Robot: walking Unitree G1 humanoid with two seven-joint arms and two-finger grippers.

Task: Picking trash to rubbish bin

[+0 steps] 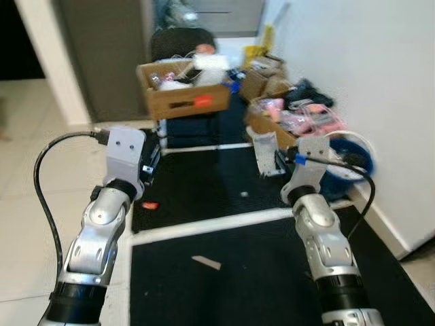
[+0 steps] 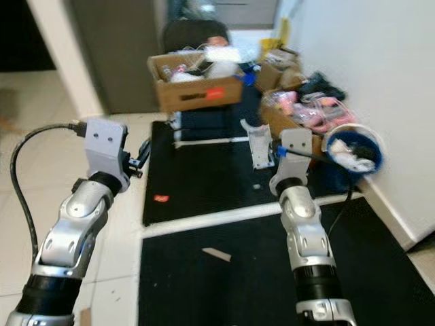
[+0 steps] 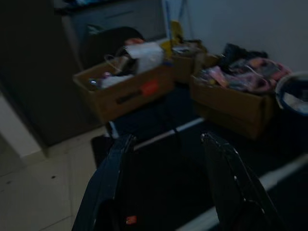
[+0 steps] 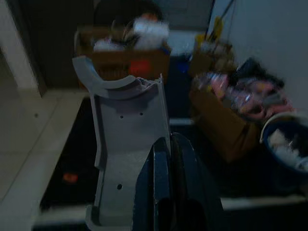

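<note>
The right pincer is clamped on a grey plastic piece; the blue rubbish bin stands just to its right. The left pincer gapes empty.

White wall, pale tiled floor, black mat with white stripes, dark door

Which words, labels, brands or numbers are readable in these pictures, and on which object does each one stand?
None can be read.
Orange label on the cardboard box: too blurred to read.
Small red scrap on the black mat: too small to tell any print.
</note>
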